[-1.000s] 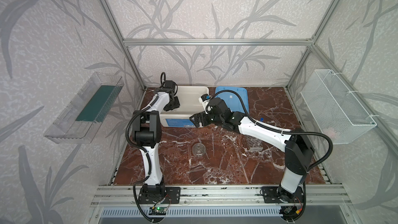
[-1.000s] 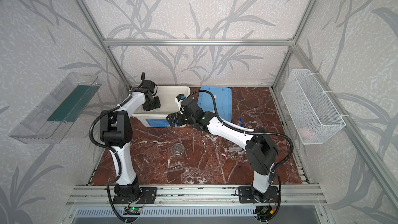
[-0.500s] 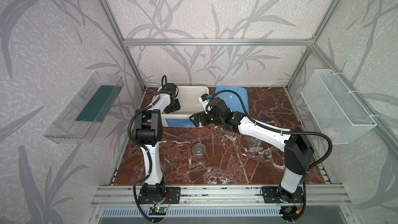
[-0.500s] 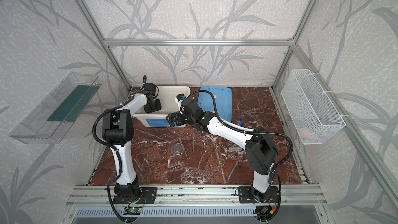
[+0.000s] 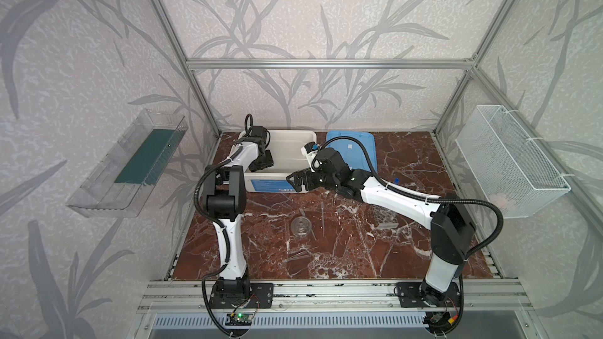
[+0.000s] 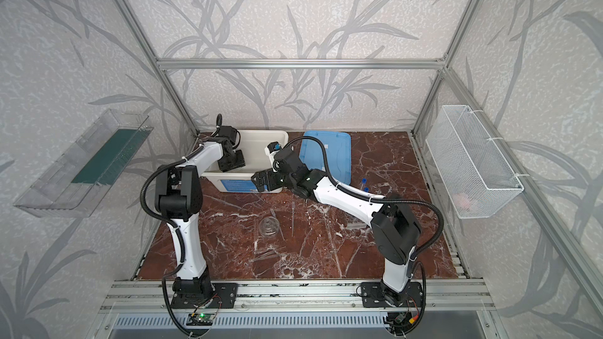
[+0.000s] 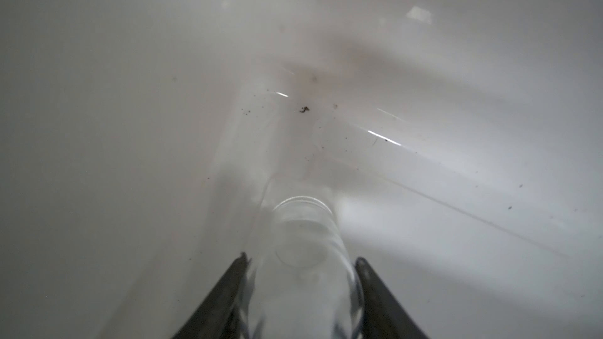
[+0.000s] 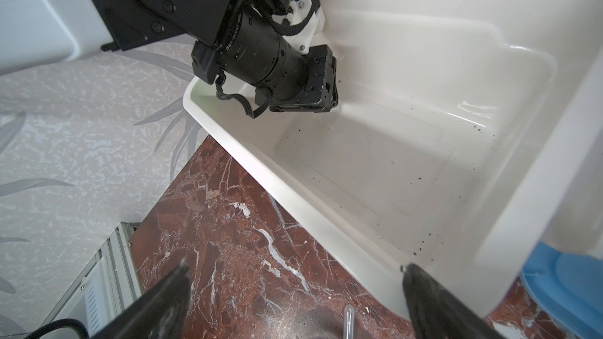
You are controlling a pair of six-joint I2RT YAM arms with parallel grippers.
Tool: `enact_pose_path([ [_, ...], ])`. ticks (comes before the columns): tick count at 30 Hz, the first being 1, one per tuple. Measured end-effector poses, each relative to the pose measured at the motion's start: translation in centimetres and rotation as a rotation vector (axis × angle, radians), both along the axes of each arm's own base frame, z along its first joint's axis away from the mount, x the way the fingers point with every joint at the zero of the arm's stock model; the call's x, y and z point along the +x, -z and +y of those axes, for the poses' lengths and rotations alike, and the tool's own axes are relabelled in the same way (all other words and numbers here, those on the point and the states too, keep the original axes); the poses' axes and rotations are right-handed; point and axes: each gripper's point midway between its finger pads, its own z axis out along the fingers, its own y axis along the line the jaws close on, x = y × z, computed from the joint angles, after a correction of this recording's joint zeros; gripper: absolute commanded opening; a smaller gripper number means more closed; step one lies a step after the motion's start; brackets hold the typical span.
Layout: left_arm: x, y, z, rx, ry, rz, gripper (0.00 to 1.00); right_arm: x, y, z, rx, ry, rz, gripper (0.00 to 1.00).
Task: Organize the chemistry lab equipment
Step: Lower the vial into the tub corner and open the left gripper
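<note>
My left gripper [image 5: 261, 163] [image 6: 231, 163] reaches down into the white tub [image 5: 293, 135]. In the left wrist view a small clear glass vessel [image 7: 305, 256] lies between its jaws [image 7: 301, 257]; both fingers stand close against its sides, and whether they press on it I cannot tell. Only dark specks lie on the tub floor beyond. My right gripper [image 5: 295, 181] [image 6: 259, 182] [image 8: 294, 267] hangs open and empty over the table at the tub's front right corner. A second glass vessel [image 5: 301, 226], thin clear rods [image 5: 322, 220], a clear tube rack [image 5: 385, 216] and blue-capped test tubes [image 6: 363, 184] are on the table.
A flat blue lid [image 5: 359, 145] lies to the right of the tub. More thin rods [image 5: 300, 252] lie near the table's middle front. A wire basket [image 5: 509, 158] hangs on the right wall and a clear shelf [image 5: 130, 164] on the left wall.
My left gripper has sunk a little lower into the tub and its elbow has swung slightly right. The right arm has not moved.
</note>
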Motion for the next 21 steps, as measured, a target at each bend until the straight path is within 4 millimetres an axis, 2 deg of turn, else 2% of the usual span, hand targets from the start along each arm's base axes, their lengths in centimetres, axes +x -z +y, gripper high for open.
enact_pose_path([
  [5,-0.1,0.0,0.0,0.0,-0.002,0.002,0.69,0.0,0.0,0.0,0.0,0.0,0.0,0.99],
  [12,-0.2,-0.3,0.1,0.002,-0.001,0.001,0.95,0.0,0.0,0.0,0.0,0.001,0.0,1.0],
  [14,-0.2,-0.9,0.0,0.002,-0.002,-0.005,0.99,0.0,0.0,0.0,-0.001,0.0,0.001,0.99],
  [16,0.0,-1.9,0.0,0.003,-0.001,-0.019,0.99,0.0,0.0,0.0,0.0,0.0,0.001,1.0],
  [21,0.5,-5.3,0.0,0.001,-0.001,-0.085,0.99,0.0,0.0,0.0,0.0,-0.001,0.001,1.0],
])
